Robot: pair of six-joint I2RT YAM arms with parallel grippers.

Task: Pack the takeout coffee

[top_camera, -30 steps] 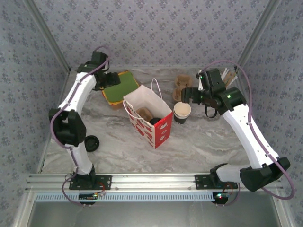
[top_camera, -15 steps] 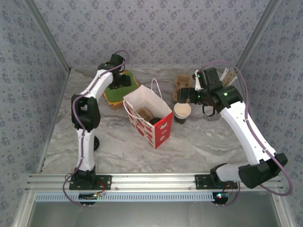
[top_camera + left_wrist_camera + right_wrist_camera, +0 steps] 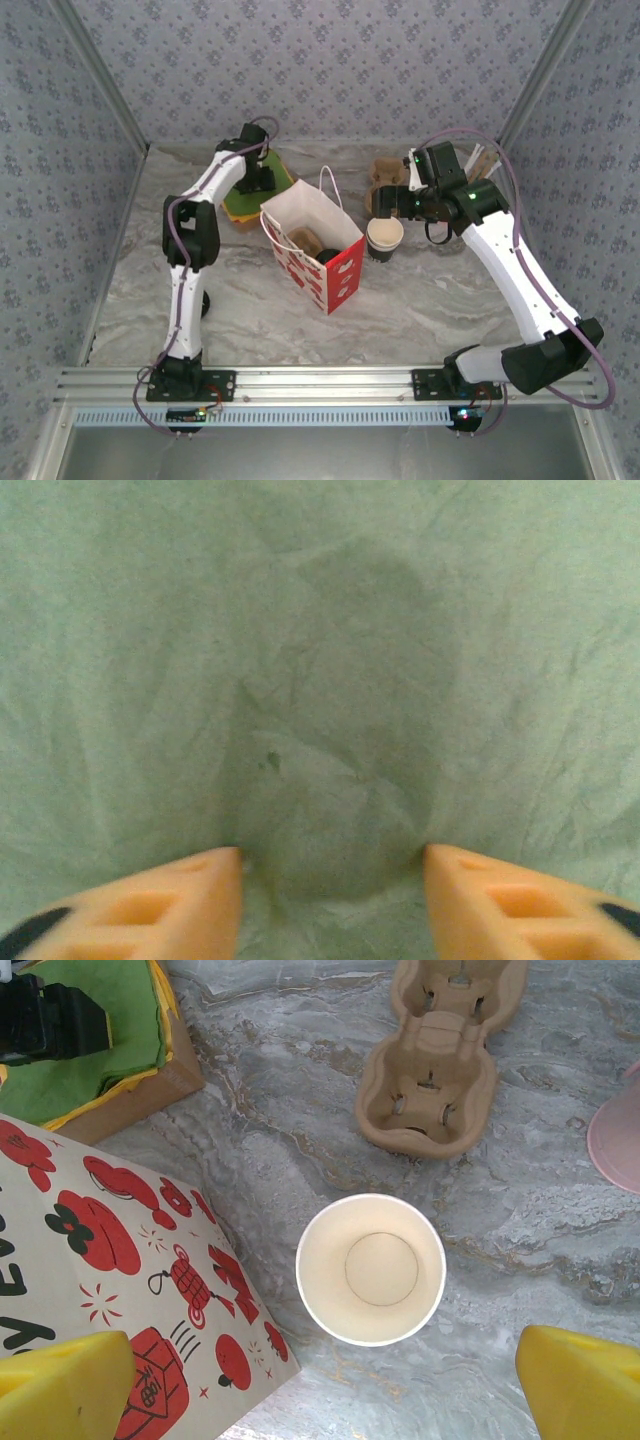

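Observation:
The takeout coffee (image 3: 385, 238) is a small empty paper cup with a white rim and a dark sleeve, standing upright on the marble table just right of the red-and-white paper bag (image 3: 312, 245). From above, the cup (image 3: 370, 1270) shows a cream inside. My right gripper (image 3: 393, 203) hovers over it, its yellow fingers wide apart with nothing between them (image 3: 320, 1385). My left gripper (image 3: 258, 180) is down on the green napkins (image 3: 330, 680), its orange fingertips (image 3: 200, 895) apart and touching the paper.
The bag (image 3: 90, 1260) stands open with brown and dark items inside. A cardboard cup carrier (image 3: 435, 1060) lies behind the cup, and a pink cup (image 3: 618, 1135) to the right. The napkin box (image 3: 250, 190) sits at the back left. A black lid (image 3: 195, 300) lies by the left arm.
The left arm has swung right and forward onto the green napkins, and its fingers have come closer together. The right gripper has edged slightly left above the cup.

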